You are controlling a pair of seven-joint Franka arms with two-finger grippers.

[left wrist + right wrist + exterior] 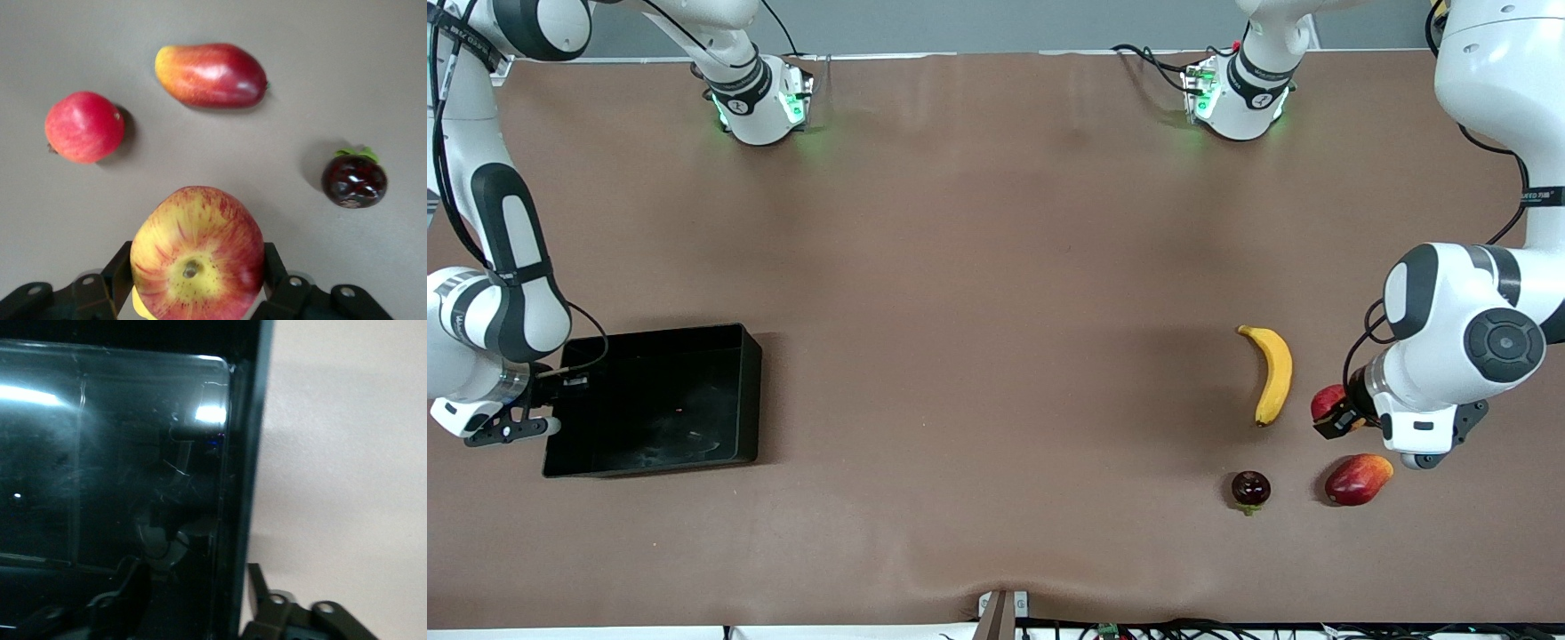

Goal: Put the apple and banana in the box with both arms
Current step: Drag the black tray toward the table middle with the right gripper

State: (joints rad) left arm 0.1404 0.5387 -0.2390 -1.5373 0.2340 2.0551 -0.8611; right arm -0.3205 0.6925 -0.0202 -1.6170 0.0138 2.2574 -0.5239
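My left gripper (1338, 418) (198, 248) is shut on the apple (1325, 402) (197, 257), red with yellow streaks, well above the table at the left arm's end. The banana (1272, 373) lies on the table beside it, toward the right arm's end. The black box (754, 391) (243, 487) sits at the right arm's end with nothing in it. My right gripper (511, 431) (195, 568) is low at the box wall that faces the right arm's end. It stands open, one finger inside the wall and one outside.
A red-orange mango (1357, 478) (211, 75) and a dark mangosteen (1251, 489) (354, 181) lie nearer the front camera than the held apple. A red pomegranate (85, 127) lies near them, hidden under the left arm in the front view.
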